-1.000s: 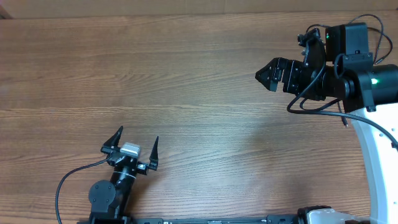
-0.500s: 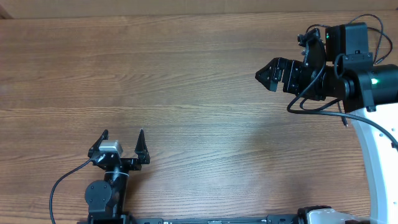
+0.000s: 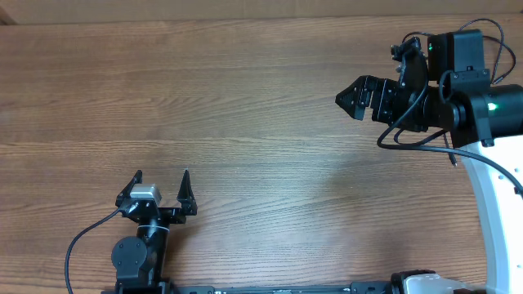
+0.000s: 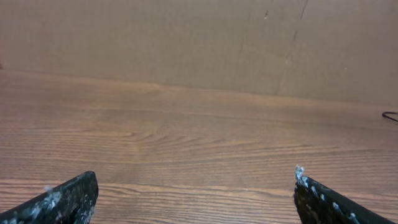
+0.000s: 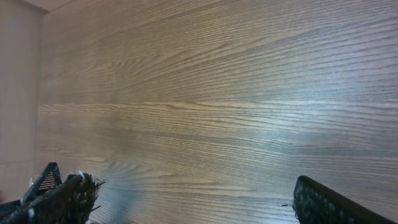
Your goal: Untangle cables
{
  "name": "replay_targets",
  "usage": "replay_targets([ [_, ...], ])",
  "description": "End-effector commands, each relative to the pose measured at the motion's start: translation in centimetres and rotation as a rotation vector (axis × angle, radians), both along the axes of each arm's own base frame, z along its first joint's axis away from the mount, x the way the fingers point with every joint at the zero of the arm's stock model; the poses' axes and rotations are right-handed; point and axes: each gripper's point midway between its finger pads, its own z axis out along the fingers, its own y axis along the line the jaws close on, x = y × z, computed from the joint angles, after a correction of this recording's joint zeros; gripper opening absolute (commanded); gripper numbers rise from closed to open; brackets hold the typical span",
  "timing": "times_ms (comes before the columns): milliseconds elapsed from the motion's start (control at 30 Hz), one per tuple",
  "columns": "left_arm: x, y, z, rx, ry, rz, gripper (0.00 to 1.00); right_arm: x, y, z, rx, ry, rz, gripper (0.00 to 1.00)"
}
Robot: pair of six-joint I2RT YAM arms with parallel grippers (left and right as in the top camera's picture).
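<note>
Two grippers, left gripper (image 3: 161,176) near and right gripper (image 3: 343,100) far right, are holding fingers spread; one black loop (image 4: 390,116), perhaps wire, is running off-frame.

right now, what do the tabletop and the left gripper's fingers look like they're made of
Tabletop: looks like wood or wood-look laminate, matte brown, with long grain lines; which one cannot be told. Fingers of the left gripper: likely hard black plastic, matte, flecked with whitish scuffs or residue.
</note>
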Motion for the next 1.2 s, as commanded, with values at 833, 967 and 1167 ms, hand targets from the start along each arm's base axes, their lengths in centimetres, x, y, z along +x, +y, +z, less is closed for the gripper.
replay_targets([
  [833,0.0,0.1,-0.1,0.009,-0.002,0.001,1.00,0.0,-0.1,-0.4,-0.011,0.007,0.000,1.00],
  [967,0.0,0.1,-0.1,0.009,-0.002,0.001,1.00,0.6,-1.8,-0.9,-0.105,-0.005,-0.059,1.00],
  [1167,0.0,0.1,-0.1,0.009,-0.002,0.001,0.99,1.1,-3.2,-1.0,-0.179,-0.034,-0.106,1.00],
])
